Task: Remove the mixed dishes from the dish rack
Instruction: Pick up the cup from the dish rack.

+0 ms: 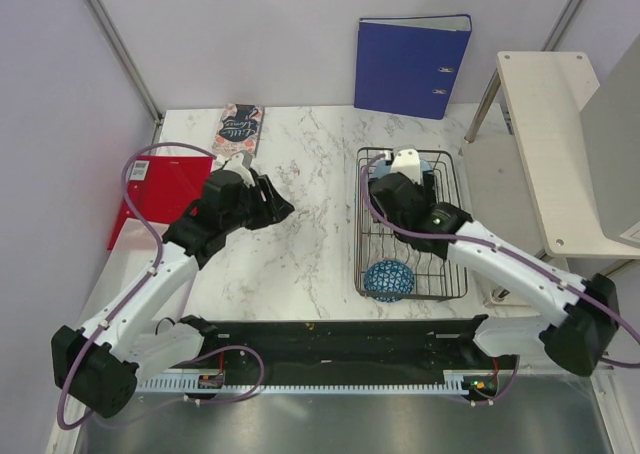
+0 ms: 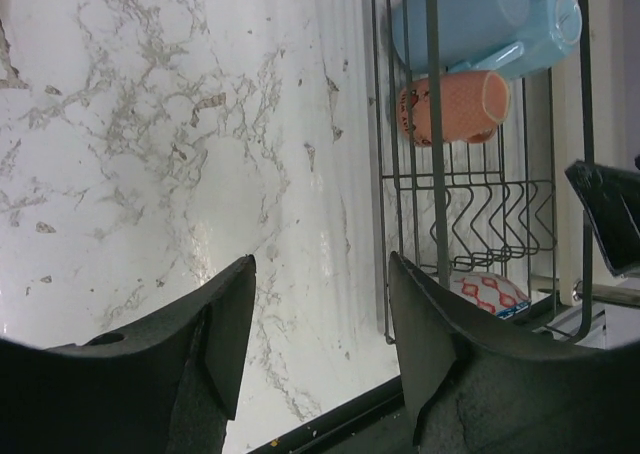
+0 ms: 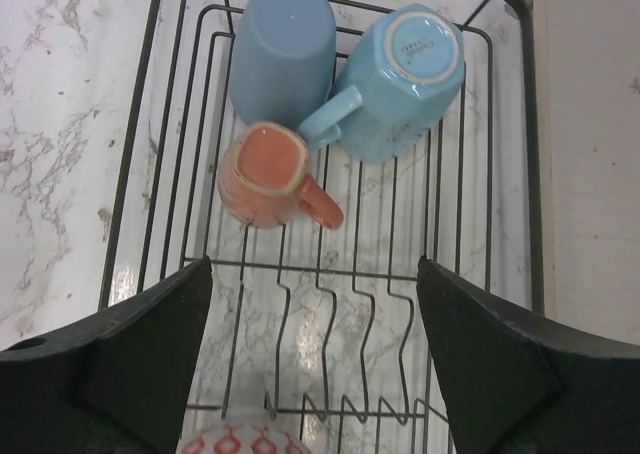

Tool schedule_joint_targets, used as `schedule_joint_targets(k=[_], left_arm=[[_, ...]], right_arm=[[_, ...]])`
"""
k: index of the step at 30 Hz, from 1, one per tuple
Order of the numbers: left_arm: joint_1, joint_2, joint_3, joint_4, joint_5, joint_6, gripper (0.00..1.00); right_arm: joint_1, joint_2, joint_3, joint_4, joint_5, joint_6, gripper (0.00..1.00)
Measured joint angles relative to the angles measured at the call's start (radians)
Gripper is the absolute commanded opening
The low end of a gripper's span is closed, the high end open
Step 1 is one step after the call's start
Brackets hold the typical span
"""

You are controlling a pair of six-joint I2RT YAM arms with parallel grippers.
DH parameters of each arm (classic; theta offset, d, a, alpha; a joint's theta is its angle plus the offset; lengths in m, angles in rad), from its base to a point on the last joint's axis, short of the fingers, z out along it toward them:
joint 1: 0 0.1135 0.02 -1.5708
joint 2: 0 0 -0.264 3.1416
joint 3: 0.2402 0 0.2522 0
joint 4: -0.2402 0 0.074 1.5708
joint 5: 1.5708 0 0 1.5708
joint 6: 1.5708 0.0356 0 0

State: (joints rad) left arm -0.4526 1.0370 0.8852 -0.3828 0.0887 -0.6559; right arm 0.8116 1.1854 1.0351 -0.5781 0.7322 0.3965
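The dish rack sits on the surface's right side, a blue binder behind it, a book and red folder far left; from above the right arm hides the rack's far end, yet its wrist view shows blue mugs and a salmon cup there, below the open, empty right pincer; the net-patterned bowl lies at the near end; the left pincer gapes open over bare marble.

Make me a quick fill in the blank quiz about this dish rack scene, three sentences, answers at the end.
1. The salmon-orange cup lies in the dish rack beside two ___ mugs.
2. The right gripper hovers over the rack with its jaws ___.
3. The left gripper hangs over the ___ tabletop, holding nothing.
Answers: blue; open; marble.
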Motion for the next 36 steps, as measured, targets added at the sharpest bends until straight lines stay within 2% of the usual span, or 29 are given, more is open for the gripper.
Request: schedule_joint_targets(k=[4,11,22,36], left_arm=[[-0.018,-0.018,-0.037,0.002,0.003,0.0,0.62],[-0.023,-0.045,-0.064,0.008,0.023,0.003,0.62],[-0.026,-0.042,-0.08,0.026,0.048,0.003,0.62],[-0.027,-0.029,-0.09,0.026,0.048,0.003,0.62]], right_arm=[[-0.058,0.163,0.08,0.026,-0.052,-0.031,0.85],[-0.149,0.299,0.146,0.056,-0.136,-0.061,0.87],[-0.167,0.403,0.146,0.117,-0.23,-0.055,0.91],[-0.202,0.501,0.14,0.201,-0.239,-0.031,0.87]])
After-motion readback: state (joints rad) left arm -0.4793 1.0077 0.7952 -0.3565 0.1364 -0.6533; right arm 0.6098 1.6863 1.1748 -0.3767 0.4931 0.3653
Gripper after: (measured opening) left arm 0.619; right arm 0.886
